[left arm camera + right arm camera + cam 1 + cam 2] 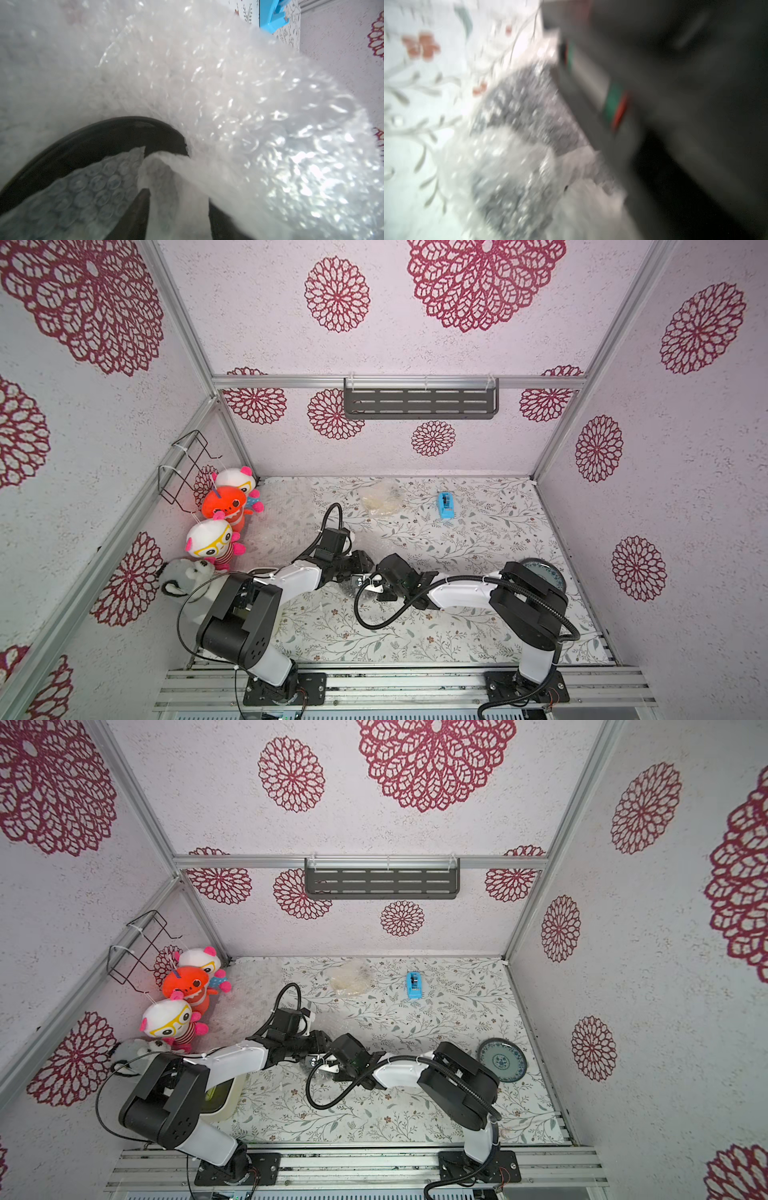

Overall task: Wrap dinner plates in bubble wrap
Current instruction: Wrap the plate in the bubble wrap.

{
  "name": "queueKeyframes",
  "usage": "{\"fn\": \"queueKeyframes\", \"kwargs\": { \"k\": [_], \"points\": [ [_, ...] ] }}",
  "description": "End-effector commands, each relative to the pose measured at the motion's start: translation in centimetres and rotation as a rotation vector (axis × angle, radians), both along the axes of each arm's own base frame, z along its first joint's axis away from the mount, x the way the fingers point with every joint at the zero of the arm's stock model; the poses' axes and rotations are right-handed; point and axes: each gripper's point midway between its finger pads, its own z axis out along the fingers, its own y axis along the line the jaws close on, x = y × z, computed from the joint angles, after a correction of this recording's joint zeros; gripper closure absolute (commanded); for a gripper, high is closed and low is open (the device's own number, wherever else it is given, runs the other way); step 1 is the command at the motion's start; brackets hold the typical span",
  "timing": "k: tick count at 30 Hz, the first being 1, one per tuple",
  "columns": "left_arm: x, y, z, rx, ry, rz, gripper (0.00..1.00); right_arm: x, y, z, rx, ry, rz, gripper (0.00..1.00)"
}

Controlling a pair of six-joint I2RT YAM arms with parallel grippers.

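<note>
1. Reserve stock: we find a spare sheet [282, 510] of bubble wrap lying flat on the counter [478, 539] at far left, just beside the plush toys [224, 506].
2. Left tool [178, 199]: in the left wrist view its fingers [142, 205] stand apart, with a fold of wrap between them. We read it as open. Whether either finger touches the fold we cannot tell.
3. Black plate [93, 145]: it lies at mid-counter beneath both tools. The bubble wrap [228, 104] is drawn over one side and across part of its face, and a dark arc of rim is bare.
4. Right tool [374, 588]: it meets the left tool over the plate, with jaws closed. The right wrist view is blurred, so we cannot tell whether wrap is pinched.
5. Step in hand: we judge it to be folding the sheet over the black plate, with the left tool open over a laid flap.
6. Rear of counter: a cream bundle [380, 499] in wrap, seemingly a finished plate, lies near a blue tape dispenser [446, 506].
7. Far right: the blue-grey plate [501, 1060] lies bare, well apart from the rest.
8. Next move: we expect that the exposed rim calls for another fold, with the laid flap pinned so that it does not spring back. Thin wrap needs a firm pinch.
</note>
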Motion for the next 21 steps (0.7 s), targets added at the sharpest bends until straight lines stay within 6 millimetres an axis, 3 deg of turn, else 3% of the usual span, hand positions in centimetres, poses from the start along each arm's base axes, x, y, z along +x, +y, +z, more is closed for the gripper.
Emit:
{"fn": "queueKeyframes", "kwargs": {
  "k": [1,3,7,12,15,16,19,21],
  "points": [
    [-1.7,0.6,-2.3,0.016,0.084,-0.001,0.76,0.5,-5.4,-4.2,-0.145,0.119,-0.155,1.0],
    [-2.1,1.3,-4.4,0.067,0.116,0.017,0.88,1.2,-5.4,-3.1,-0.084,0.134,-0.213,1.0],
    [-3.1,0.3,-7.9,0.095,0.192,-0.013,0.95,2.4,-6.8,-0.7,0.038,0.164,-0.326,1.0],
    [-1.9,-3.1,-8.3,0.085,0.185,-0.079,0.98,2.2,-8.1,1.5,0.116,0.176,-0.362,1.0],
    [-0.9,-5.6,-8.3,0.034,0.172,-0.117,0.99,1.9,-7.6,2.9,0.135,0.167,-0.329,1.0],
    [-1.0,-6.3,-9.1,0.022,0.193,-0.127,1.0,1.9,-7.3,3.1,0.135,0.163,-0.324,1.0],
    [-0.7,-7.5,-9.1,-0.013,0.191,-0.137,1.0,2.1,-6.5,2.5,0.116,0.156,-0.297,1.0],
    [-0.7,-7.2,-8.6,-0.011,0.183,-0.13,1.0,2.0,-5.5,1.6,0.09,0.158,-0.27,1.0]
  ]
}}
